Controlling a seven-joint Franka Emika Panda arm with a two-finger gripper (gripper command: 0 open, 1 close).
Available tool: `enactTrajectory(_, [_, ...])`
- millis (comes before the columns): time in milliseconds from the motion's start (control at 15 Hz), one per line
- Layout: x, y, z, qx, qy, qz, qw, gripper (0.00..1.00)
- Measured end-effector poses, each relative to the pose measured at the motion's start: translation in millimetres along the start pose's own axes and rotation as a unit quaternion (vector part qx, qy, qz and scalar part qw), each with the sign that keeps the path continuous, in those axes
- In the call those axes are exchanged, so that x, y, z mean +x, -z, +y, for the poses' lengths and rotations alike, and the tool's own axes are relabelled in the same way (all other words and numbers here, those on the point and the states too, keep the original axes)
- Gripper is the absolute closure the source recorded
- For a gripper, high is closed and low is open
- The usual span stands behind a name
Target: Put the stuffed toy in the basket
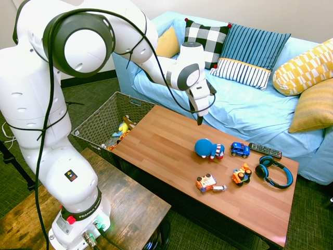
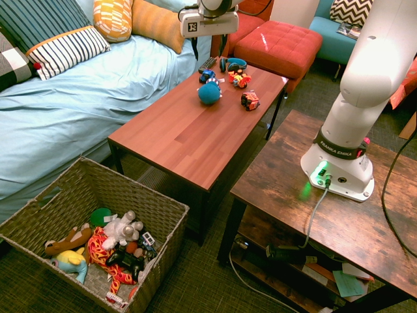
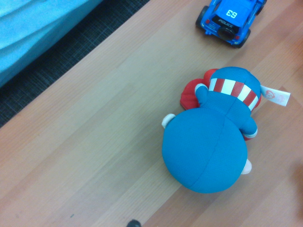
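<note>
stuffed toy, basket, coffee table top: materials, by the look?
Stuffed toy: soft plush fabric, matte, seams and a sewn tag showing. Basket: looks woven, wicker or mesh, grey-brown, open weave; cannot tell which. Coffee table top: reddish wood-grain, smooth, slight sheen, likely laminate or veneer.

My first exterior camera sat high behind the arm's base, facing the light-blue sofa (image 1: pixel 250 109) at twelve o'clock. My second looked back from the woven basket (image 2: pixel 39 208) end. Both shared the reddish wooden table (image 1: pixel 171 151). My wrist camera looked straight down, close.
</note>
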State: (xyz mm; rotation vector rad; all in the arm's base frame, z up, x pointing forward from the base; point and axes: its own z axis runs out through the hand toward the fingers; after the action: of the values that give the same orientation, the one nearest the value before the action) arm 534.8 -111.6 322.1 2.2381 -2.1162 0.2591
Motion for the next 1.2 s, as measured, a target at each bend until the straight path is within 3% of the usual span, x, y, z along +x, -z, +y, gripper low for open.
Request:
enactTrajectory(533, [25.8,-80.6,-25.3,-0.033,-0.135,0.009,0.99,0.0])
enactTrajectory(1200, [35.5,-196.3,-43.2,-0.086,-0.174,0.031,0.98,0.0])
